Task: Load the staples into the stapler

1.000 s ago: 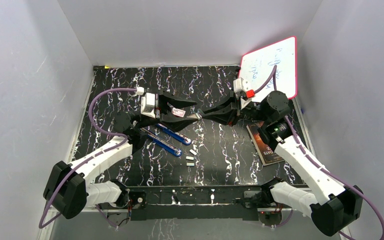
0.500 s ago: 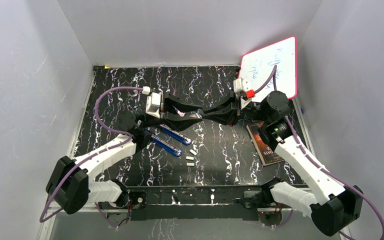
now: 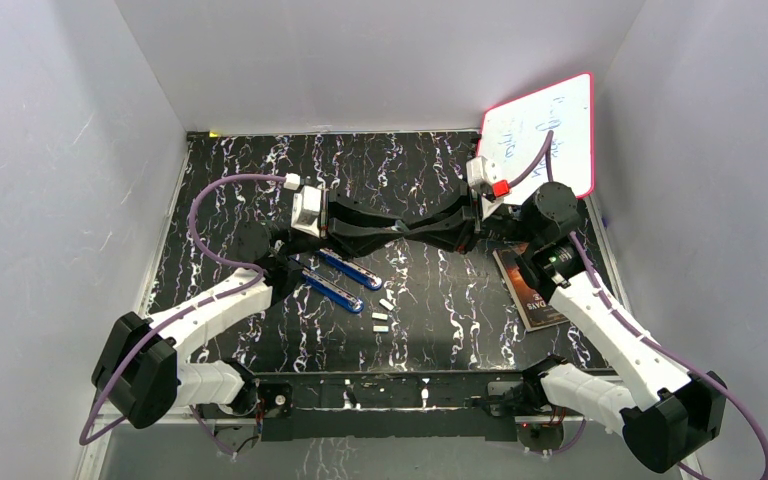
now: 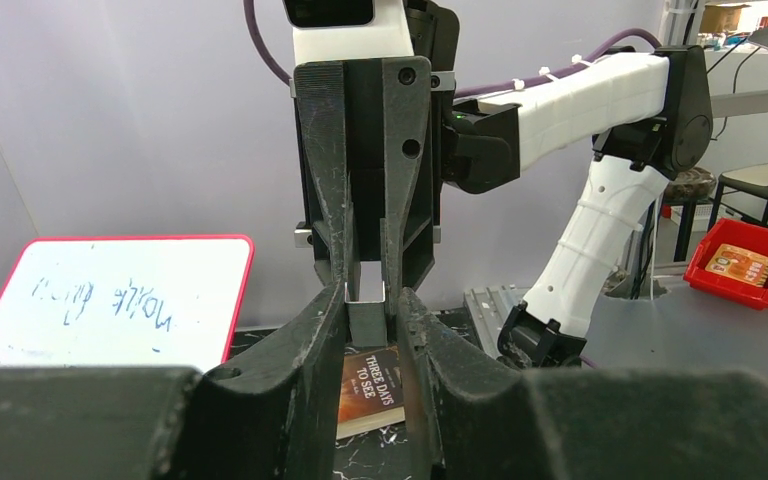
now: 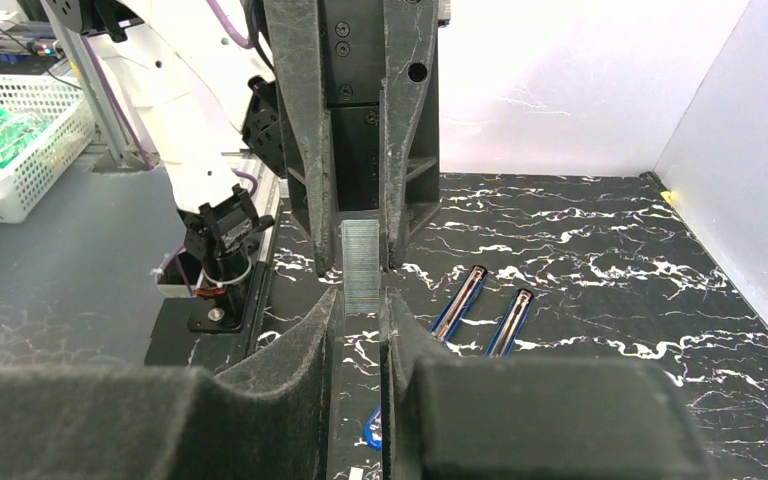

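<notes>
A silvery strip of staples (image 5: pixel 360 262) hangs in mid-air over the middle of the table, between the two grippers, which meet tip to tip. My right gripper (image 5: pixel 360 300) is shut on one end of the strip. The left gripper (image 4: pixel 365 300) is shut on the other end (image 4: pixel 365 322), with its fingers pressed against both sides. From above, the left gripper (image 3: pixel 392 231) and the right gripper (image 3: pixel 413 228) nearly touch and the strip hardly shows. The blue stapler (image 3: pixel 345 280) lies opened out flat on the table below the left arm, its two long halves (image 5: pixel 485 310) side by side.
Three small loose staple pieces (image 3: pixel 383 312) lie near the stapler's front end. A book (image 3: pixel 530 285) lies under the right arm. A red-framed whiteboard (image 3: pixel 542 135) leans in the back right corner. White walls enclose the table on three sides.
The left gripper has moved right to meet the right gripper, and its jaws have closed onto the staple strip. The right arm has stayed still, holding the strip.
</notes>
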{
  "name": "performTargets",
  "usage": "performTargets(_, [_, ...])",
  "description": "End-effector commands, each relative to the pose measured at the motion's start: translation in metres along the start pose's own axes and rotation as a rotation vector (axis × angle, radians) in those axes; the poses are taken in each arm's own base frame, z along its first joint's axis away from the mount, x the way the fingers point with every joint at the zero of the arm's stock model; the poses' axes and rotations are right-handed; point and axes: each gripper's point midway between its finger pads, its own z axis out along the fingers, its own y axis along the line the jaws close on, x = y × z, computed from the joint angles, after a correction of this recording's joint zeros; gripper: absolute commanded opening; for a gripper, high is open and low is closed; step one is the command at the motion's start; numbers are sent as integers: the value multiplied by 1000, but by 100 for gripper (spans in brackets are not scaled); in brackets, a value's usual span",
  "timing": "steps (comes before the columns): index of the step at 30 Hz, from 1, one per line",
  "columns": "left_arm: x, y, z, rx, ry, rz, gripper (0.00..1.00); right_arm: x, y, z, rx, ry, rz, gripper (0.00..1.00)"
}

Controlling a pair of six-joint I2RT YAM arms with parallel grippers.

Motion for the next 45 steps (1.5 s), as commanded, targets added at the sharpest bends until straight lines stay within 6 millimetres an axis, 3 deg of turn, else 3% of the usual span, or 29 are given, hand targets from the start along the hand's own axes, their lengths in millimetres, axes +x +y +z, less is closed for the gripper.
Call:
performTargets(1, [-25, -10, 6, 47, -59, 87, 22, -39, 6, 0, -4, -71, -112, 0])
performTargets(7, [-26, -10, 6, 47, -59, 79, 10, -40, 7, -1, -4, -74, -112, 0])
performTargets(9, [-27, -10, 6, 47, -61, 81, 5, -40, 7, -1, -4, -74, -111, 5])
performTargets(11, [-26, -11, 5, 48, -59, 80, 0, -40, 7, -1, -2, -76, -113, 17])
performTargets(17, [-23, -14, 3, 61, -45, 85, 0, -42, 8, -4, 22, -71, -135, 53])
performTargets(22, [-8, -15, -3, 67, 38, 84, 0, -47, 1, -11, 120, -78, -160, 62])
performTargets(25, [17, -9, -17, 27, 140, 53, 0, -53, -21, -23, 304, -121, -159, 63])
performTargets(28, [60, -2, -38, -15, 298, 57, 0, -42, -67, -48, 607, -126, -82, 65])
performTargets(31, [108, -2, -64, -21, 533, 6, 0, -8, -110, -79, 896, -59, 18, 66])
performTargets(33, [133, -10, -80, -20, 663, -28, 0, 21, -129, -96, 1034, 21, 85, 66])
performTargets(35, [146, -14, -90, -28, 743, -29, 0, 45, -141, -108, 1124, 74, 140, 66])
performTargets(39, [174, -23, -107, -69, 902, -66, 0, 78, -148, -111, 1162, 141, 223, 66])
performTargets(45, [213, -49, -136, -48, 1120, -45, 0, 100, -152, -114, 1190, 185, 267, 70])
